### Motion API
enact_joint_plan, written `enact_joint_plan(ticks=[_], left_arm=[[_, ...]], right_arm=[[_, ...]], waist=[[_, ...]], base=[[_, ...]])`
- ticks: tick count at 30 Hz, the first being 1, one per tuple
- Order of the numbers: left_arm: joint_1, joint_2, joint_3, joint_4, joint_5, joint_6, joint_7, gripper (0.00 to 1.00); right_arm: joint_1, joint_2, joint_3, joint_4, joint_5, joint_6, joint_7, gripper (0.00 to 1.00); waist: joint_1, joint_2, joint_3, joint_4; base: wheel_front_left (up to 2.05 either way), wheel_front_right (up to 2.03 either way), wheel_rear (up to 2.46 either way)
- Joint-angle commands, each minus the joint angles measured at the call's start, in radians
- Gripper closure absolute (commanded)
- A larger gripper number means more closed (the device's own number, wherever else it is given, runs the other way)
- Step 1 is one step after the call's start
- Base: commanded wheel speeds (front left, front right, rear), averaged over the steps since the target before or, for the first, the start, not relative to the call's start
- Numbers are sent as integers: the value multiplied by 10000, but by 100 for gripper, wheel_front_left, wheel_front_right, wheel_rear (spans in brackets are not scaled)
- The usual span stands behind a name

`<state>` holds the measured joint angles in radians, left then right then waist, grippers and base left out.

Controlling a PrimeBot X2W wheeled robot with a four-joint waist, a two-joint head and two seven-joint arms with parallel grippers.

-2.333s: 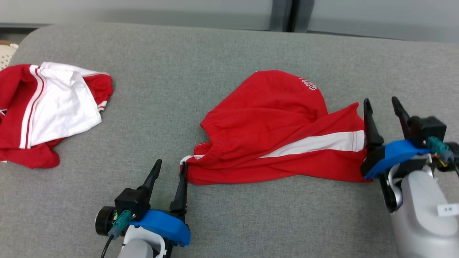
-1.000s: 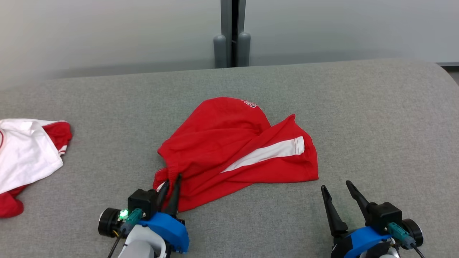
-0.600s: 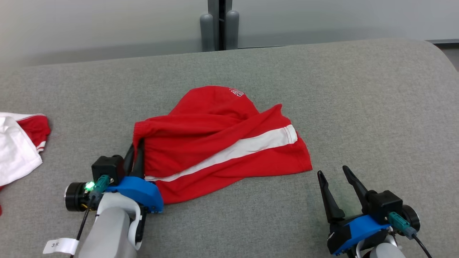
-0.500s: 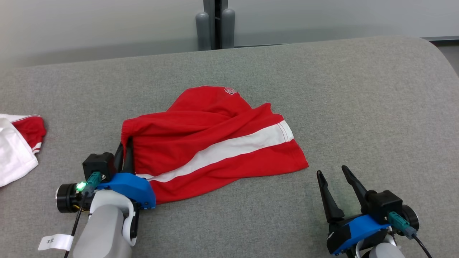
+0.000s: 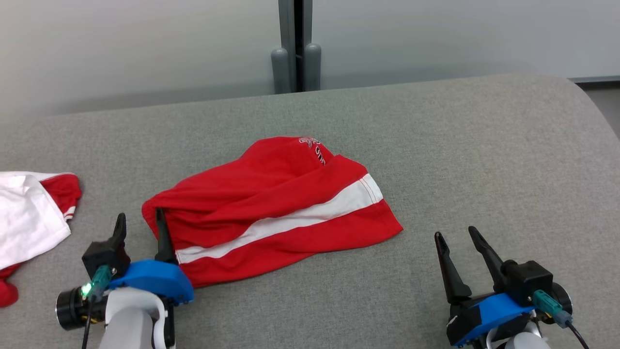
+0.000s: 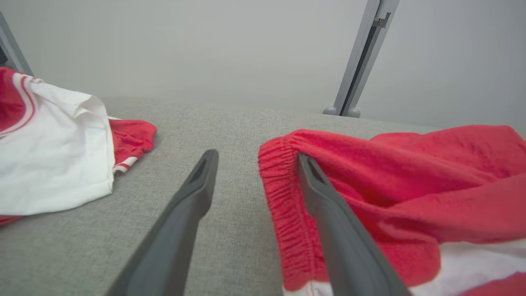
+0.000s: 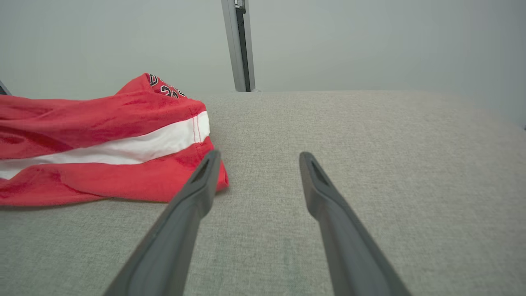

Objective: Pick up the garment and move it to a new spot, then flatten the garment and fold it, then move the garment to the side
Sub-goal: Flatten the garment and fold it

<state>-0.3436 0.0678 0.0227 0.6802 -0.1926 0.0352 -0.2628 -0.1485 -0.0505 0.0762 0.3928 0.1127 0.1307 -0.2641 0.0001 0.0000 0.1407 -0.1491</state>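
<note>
Head view: garment (image 5: 271, 213), red with a white stripe, lies crumpled mid worktop (image 5: 484, 160). Left tool (image 5: 139, 214) sits at the garment's near-left waistband corner, fingers spread, nothing clamped, inner finger against the fabric. Right tool (image 5: 454, 232) is near-right of the garment and apart from it, spread, empty. White-and-red cloth (image 5: 29, 218) lies well left of the garment.

Left wrist view: left tool (image 6: 257, 155) wide open. The garment (image 6: 411, 172) elastic edge lies partly between the fingers, one finger over it.

Right wrist view: right tool (image 7: 259, 153) open, empty. The garment (image 7: 102, 135) hem corner is just beside one finger.
</note>
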Motion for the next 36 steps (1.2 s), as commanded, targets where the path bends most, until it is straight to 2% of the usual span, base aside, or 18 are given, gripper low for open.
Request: enact_joint_plan(ticks=[1, 7, 11, 16, 21, 36], left_arm=[[578, -10, 122, -449, 165, -50, -28, 0], [1836, -124, 53, -1145, 192, -360, -28, 0], [2613, -177, -345, -1348, 48, -581, -28, 0], [3162, -170, -904, -1654, -410, -349, -28, 0], [3164, -172, -1182, -1668, -528, -245, -28, 0], [1964, -176, -1120, -482, -1034, -1334, -28, 0]], right_arm=[[203, -5, -85, -150, 58, -1, -5, 0], [564, -5, -180, -297, 163, -1, -4, 0], [863, -4, -255, -223, 166, -1, -4, 0], [1072, -4, -229, -170, 198, 1, -4, 0], [1081, -4, -189, -98, 168, -1, -4, 0], [664, -4, -54, -51, 57, 1, -4, 0]], waist=[[-1, 0, -233, -10], [-1, 0, -688, 76], [-1, 0, -998, 167], [-1, 0, -1168, 227], [-1, 0, -1170, 239], [-1, 0, -411, 217]], base=[[0, 0, 0], [0, 0, 0], [0, 0, 0], [0, 0, 0], [0, 0, 0], [0, 0, 0]])
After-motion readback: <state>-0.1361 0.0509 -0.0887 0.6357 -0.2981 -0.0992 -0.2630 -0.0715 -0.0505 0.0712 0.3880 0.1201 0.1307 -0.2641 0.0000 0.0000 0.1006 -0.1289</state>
